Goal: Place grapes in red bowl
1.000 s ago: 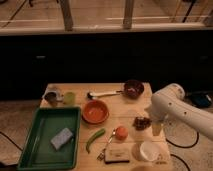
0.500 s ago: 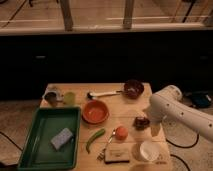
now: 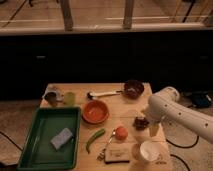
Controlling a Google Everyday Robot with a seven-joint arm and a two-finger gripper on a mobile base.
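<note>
The grapes [image 3: 140,122], a small dark reddish-purple cluster, lie on the wooden table [image 3: 117,103] right of centre. The red bowl [image 3: 95,111] stands near the table's middle, left of the grapes, and looks empty. My white arm comes in from the right. My gripper [image 3: 152,128] hangs down at the grapes' right side, very close to them; whether it touches them is unclear.
A round orange fruit [image 3: 120,132] and a green pepper [image 3: 95,139] lie in front of the bowl. A white cup [image 3: 149,150] stands front right, a dark brown bowl [image 3: 133,88] back right. A green tray [image 3: 37,145] with a sponge [image 3: 61,138] is at left.
The arm has shifted slightly, and the gripper has stayed beside the grapes. The grapes and the bowl have not moved.
</note>
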